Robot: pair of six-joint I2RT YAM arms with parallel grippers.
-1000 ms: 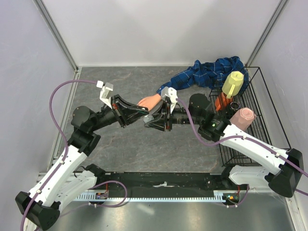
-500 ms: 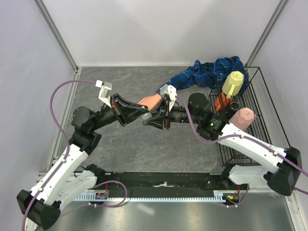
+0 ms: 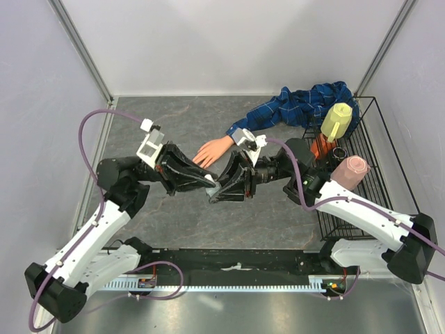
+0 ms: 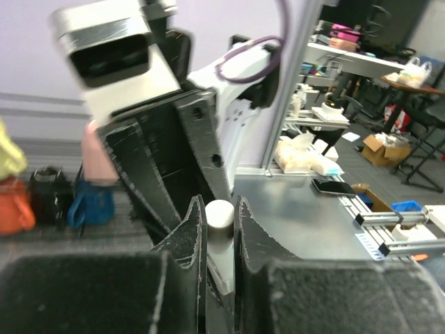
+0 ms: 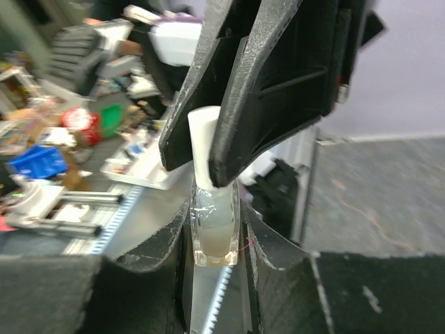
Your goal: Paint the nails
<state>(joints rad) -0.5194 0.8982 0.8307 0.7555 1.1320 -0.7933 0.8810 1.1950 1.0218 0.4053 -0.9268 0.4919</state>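
Right end effector (image 5: 214,221) clamped on the clear bottle (image 5: 215,240), left end effector (image 4: 219,216) closed on its white cap (image 4: 220,211): off-axis twisting could slip the bottle, spilling polish onto the desk (image 3: 174,125).

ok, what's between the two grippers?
A small clear bottle: the right gripper holds its body, the left gripper pinches the white cap. Both wrist views show it.
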